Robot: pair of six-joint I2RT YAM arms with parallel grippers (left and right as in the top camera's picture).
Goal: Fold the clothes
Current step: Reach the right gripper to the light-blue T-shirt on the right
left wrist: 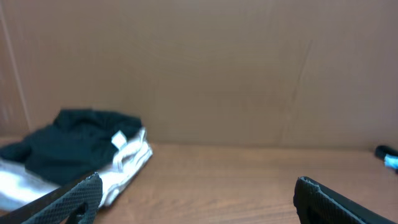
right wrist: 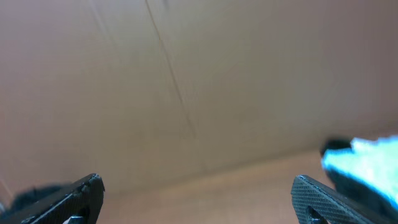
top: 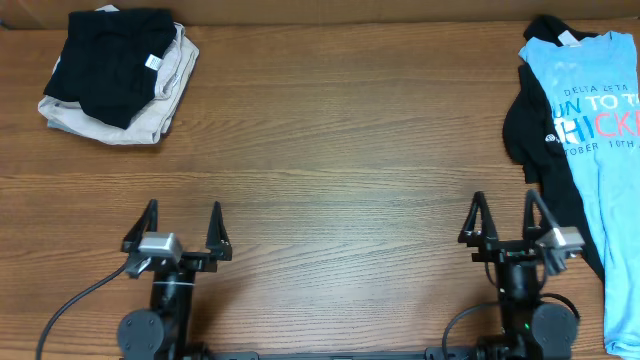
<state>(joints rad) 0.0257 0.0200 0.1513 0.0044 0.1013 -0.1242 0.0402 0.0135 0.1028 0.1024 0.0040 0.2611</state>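
The light blue T-shirt (top: 600, 150) lies unfolded along the right edge of the desk (top: 340, 150), partly over a black top (top: 530, 130), just beside the right pincer (top: 505, 200) and well apart from the left pincer (top: 184, 210). Both pincers are spread and hold nothing.

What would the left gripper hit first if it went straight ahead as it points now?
Likely the brown cardboard back wall; the left gripper would pass above the right edge of the folded black and beige clothes pile.
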